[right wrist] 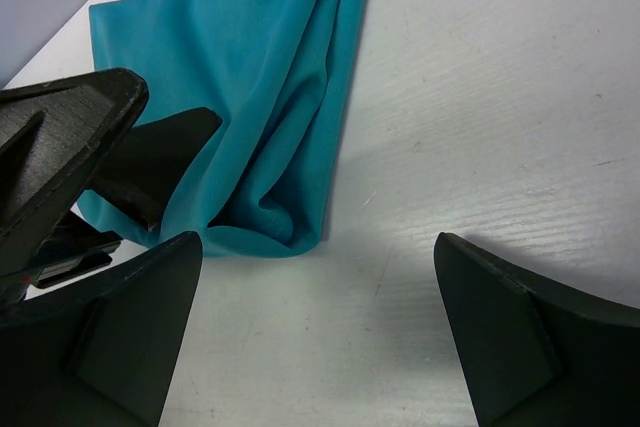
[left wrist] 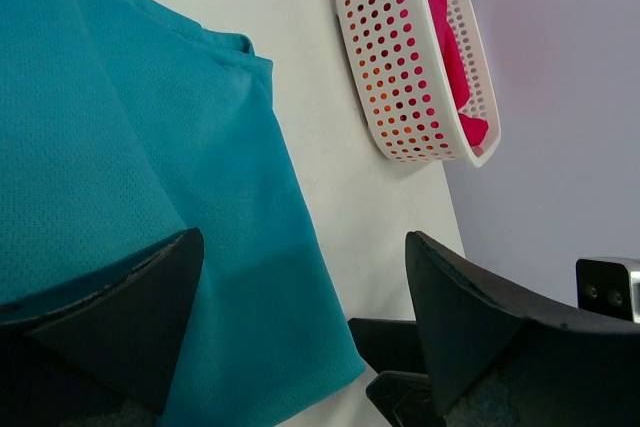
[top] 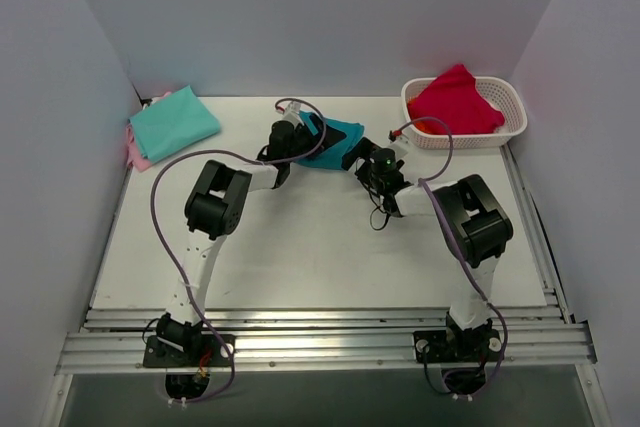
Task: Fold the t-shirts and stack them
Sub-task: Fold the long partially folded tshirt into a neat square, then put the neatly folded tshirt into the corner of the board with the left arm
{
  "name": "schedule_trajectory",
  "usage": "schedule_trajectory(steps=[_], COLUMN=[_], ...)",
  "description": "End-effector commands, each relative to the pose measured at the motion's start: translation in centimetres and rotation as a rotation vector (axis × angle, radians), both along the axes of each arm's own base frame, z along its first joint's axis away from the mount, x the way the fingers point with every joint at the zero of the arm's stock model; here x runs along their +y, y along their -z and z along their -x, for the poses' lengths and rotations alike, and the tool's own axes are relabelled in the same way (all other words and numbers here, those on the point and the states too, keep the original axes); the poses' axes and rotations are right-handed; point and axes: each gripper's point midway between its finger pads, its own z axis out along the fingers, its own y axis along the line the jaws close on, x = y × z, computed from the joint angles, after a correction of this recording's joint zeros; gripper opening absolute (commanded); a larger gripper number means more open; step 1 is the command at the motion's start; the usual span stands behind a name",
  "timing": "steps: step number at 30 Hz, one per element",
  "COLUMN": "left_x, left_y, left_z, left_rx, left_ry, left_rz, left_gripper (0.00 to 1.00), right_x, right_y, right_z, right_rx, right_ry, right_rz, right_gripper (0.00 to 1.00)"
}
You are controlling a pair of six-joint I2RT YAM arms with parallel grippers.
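A deep teal t-shirt (top: 338,135) lies folded on the white table at the back middle. My left gripper (top: 292,139) is open over its left part; in the left wrist view its jaws (left wrist: 305,292) straddle the teal t-shirt's (left wrist: 120,147) right edge. My right gripper (top: 362,159) is open just right of the shirt. In the right wrist view it (right wrist: 315,322) hovers over bare table, with the teal t-shirt's (right wrist: 255,97) folded corner just ahead. A folded mint-green t-shirt (top: 172,122) lies at the back left on a pink one (top: 139,154).
A white perforated basket (top: 510,127) stands at the back right holding bright pink-red cloth (top: 455,99); it also shows in the left wrist view as basket (left wrist: 400,67). White walls close in the left, back and right. The left gripper's fingers (right wrist: 80,137) show in the right wrist view.
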Motion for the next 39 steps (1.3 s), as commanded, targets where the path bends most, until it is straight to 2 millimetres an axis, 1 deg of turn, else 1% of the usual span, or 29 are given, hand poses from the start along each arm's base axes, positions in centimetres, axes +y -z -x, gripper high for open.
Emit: schedule_trajectory(steps=[1, 2, 4, 5, 6, 7, 8, 10, 11, 13, 14, 16, 17, 18, 19, 20, 21, 22, 23, 24, 25, 26, 27, 28, 30, 31, 32, 37, 39], left_x=[-0.6, -0.4, -0.3, -0.2, -0.2, -0.2, -0.1, -0.1, 0.0, -0.1, 0.0, 0.1, 0.3, 0.9, 1.4, 2.7, 4.0, 5.1, 6.6, 8.7, 9.4, 9.8, 10.2, 10.1, 10.1, 9.8, 9.8, 8.9, 8.4], left_y=[-2.9, -4.9, -7.2, -9.2, -10.5, -11.1, -12.4, -13.2, -14.0, -14.4, -13.9, -13.8, -14.4, -12.3, -12.3, -13.9, -10.4, -9.5, -9.1, -7.5, -4.6, -4.4, -3.5, -2.3, -1.2, -1.0, 0.0, 1.4, 1.7], left_z=[-0.4, -0.5, -0.8, -0.8, -1.0, -0.9, -0.8, -0.7, -0.4, 0.1, 0.6, 1.1, 1.5, 2.2, 2.6, 2.8, 4.0, 4.5, 5.4, 5.4, 7.3, 8.0, 8.5, 9.4, 9.5, 9.3, 9.1, 7.7, 6.7], left_rx=[-0.065, -0.097, -0.127, -0.164, -0.187, -0.19, -0.209, -0.217, -0.226, -0.23, -0.217, -0.198, -0.198, -0.146, -0.151, -0.164, -0.083, -0.036, 0.066, 0.125, 0.198, 0.236, 0.262, 0.302, 0.335, 0.347, 0.376, 0.426, 0.432], left_ry=[0.043, 0.037, 0.032, 0.03, 0.026, 0.027, 0.026, 0.029, 0.031, 0.036, 0.039, 0.039, 0.034, 0.02, -0.005, -0.082, -0.134, -0.204, -0.289, -0.423, -0.459, -0.496, -0.53, -0.537, -0.557, -0.559, -0.567, -0.585, -0.591], left_rz=[-0.012, -0.018, -0.03, -0.036, -0.034, -0.039, -0.036, -0.033, -0.022, -0.001, 0.005, 0.037, 0.049, 0.036, 0.043, 0.055, 0.017, 0.004, 0.014, -0.001, -0.013, 0.036, 0.041, 0.03, 0.021, 0.013, 0.01, 0.013, 0.018], left_gripper=[0.91, 0.91, 0.91, 0.91, 0.91, 0.91, 0.91, 0.91, 0.91, 0.91, 0.91, 0.91, 0.9, 0.89, 0.89, 0.89, 0.89, 0.89, 0.89, 0.89, 0.9, 0.9, 0.9, 0.91, 0.93, 0.94, 0.95, 0.97, 0.97], right_x=[0.1, 0.1, 0.2, 0.2, 0.1, 0.1, 0.1, 0.0, -0.1, -0.4, -0.7, -1.3, -1.9, -2.3, -2.7, -3.2, -4.1, -4.4, -5.0, -5.4, -6.2, -6.6, -6.8, -7.3, -7.5, -7.7, -7.7, -8.0, -8.3], right_y=[-1.5, -1.7, -1.7, -1.9, -1.9, -1.9, -2.1, -2.1, -2.4, -2.8, -2.8, -3.5, -3.4, -3.5, -3.7, -3.8, -4.0, -4.1, -4.8, -4.6, -5.1, -5.1, -5.2, -5.3, -5.3, -5.1, -5.2, -5.2, -5.2], right_z=[-0.9, -0.9, -0.8, -0.8, -0.7, -0.7, -0.7, -0.5, -0.5, -0.4, -0.4, -0.4, -0.4, -0.4, -0.3, -0.1, -0.2, -0.1, -0.1, 0.1, -0.1, 0.0, 0.0, 0.0, 0.1, 0.3, 0.3, 0.5, 0.5], right_rx=[-0.048, -0.053, -0.053, -0.058, -0.057, -0.058, -0.061, -0.061, -0.066, -0.073, -0.072, -0.083, -0.078, -0.078, -0.078, -0.077, -0.08, -0.082, -0.093, -0.089, -0.098, -0.098, -0.099, -0.1, -0.1, -0.094, -0.098, -0.097, -0.097], right_ry=[0.005, 0.006, 0.002, 0.001, 0.002, 0.002, 0.002, 0.006, 0.008, 0.017, 0.021, 0.035, 0.048, 0.053, 0.061, 0.069, 0.085, 0.092, 0.102, 0.11, 0.126, 0.133, 0.136, 0.144, 0.149, 0.149, 0.148, 0.151, 0.155], right_rz=[-0.029, -0.03, -0.034, -0.037, -0.036, -0.04, -0.041, -0.039, -0.04, -0.039, -0.037, -0.039, -0.034, -0.032, -0.033, -0.031, -0.031, -0.032, -0.035, -0.035, -0.039, -0.039, -0.04, -0.042, -0.047, -0.049, -0.053, -0.057, -0.057], right_gripper=[0.97, 0.97, 0.97, 0.97, 0.96, 0.96, 0.96, 0.96, 0.96, 0.96, 0.96, 0.96, 0.97, 0.97, 0.97, 0.97, 0.97, 0.97, 0.97, 0.97, 0.97, 0.97, 0.97, 0.97, 0.97, 0.97, 0.97, 0.97, 0.97])
